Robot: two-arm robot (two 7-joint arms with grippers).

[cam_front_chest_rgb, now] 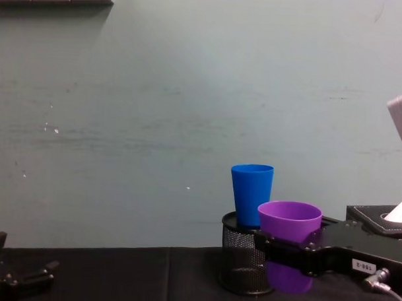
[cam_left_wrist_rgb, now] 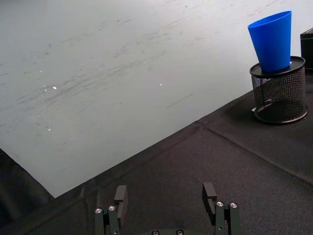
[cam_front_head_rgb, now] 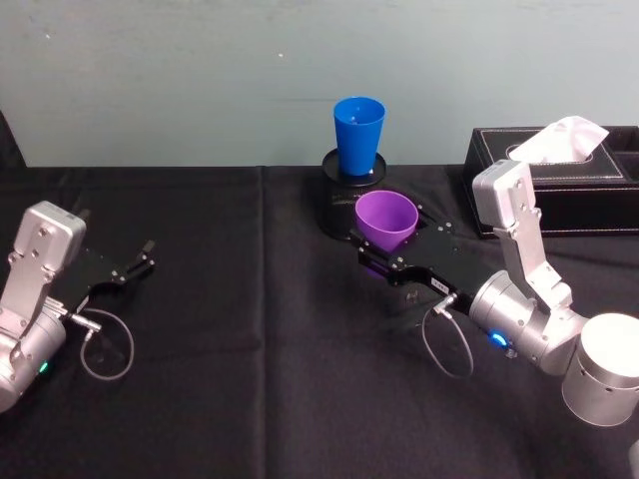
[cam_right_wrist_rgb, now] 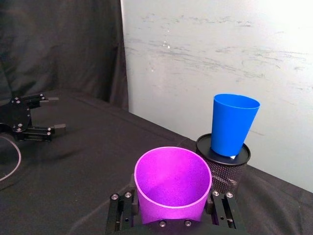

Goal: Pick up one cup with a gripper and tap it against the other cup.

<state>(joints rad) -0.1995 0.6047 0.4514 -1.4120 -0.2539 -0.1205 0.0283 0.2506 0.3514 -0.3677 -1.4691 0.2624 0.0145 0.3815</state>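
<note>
right gripper (cam_front_head_rgb: 387, 254) clamped low on the purple tumbler (cam_front_head_rgb: 387, 218), held just short of the blue tumbler (cam_front_head_rgb: 358, 135) atop its mesh holder (cam_left_wrist_rgb: 279, 95). light, slick plastic, i'd say: tap softly. left gripper (cam_front_head_rgb: 135, 261) parked, jaws apart.

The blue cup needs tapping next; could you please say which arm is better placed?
Right: the right end effector grips the purple cup close to the blue cup; the left end effector sits open, far off.
</note>
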